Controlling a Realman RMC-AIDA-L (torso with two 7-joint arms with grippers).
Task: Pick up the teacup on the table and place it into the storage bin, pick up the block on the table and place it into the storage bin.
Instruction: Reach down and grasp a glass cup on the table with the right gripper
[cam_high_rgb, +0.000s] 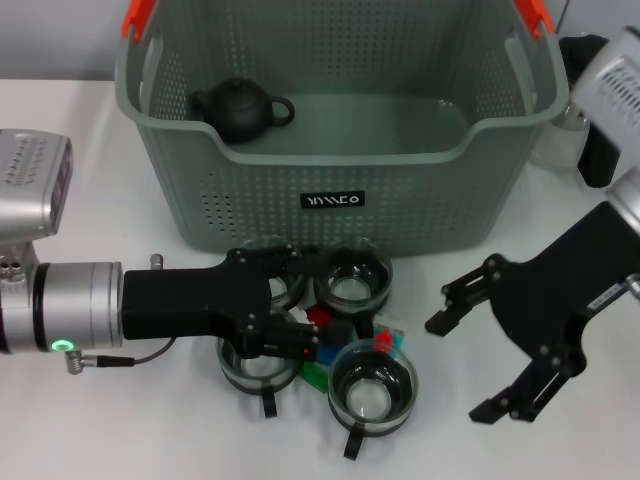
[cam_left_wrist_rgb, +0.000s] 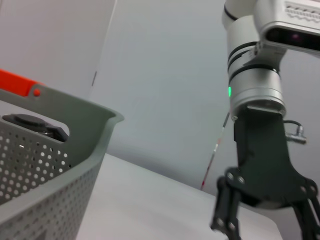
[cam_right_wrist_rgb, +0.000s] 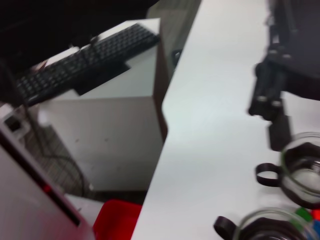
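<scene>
Head view: the left end effector (cam_high_rgb: 300, 320) reaches low across the counter (cam_high_rgb: 90, 420) just before the storage bin (cam_high_rgb: 340, 150), over a cluster of glass teacups (cam_high_rgb: 372, 384) and coloured blocks (cam_high_rgb: 320, 318); its fingers are open and grip nothing. The bin's black label is unreadable; a dark teapot (cam_high_rgb: 238, 108) sits inside. The right end effector (cam_high_rgb: 480, 360) hovers beside the cups, fingers spread.

Left wrist view: bin rim and the right end effector (cam_left_wrist_rgb: 265, 220).

Right wrist view: two teacups (cam_right_wrist_rgb: 300, 170), partly cut off.
</scene>
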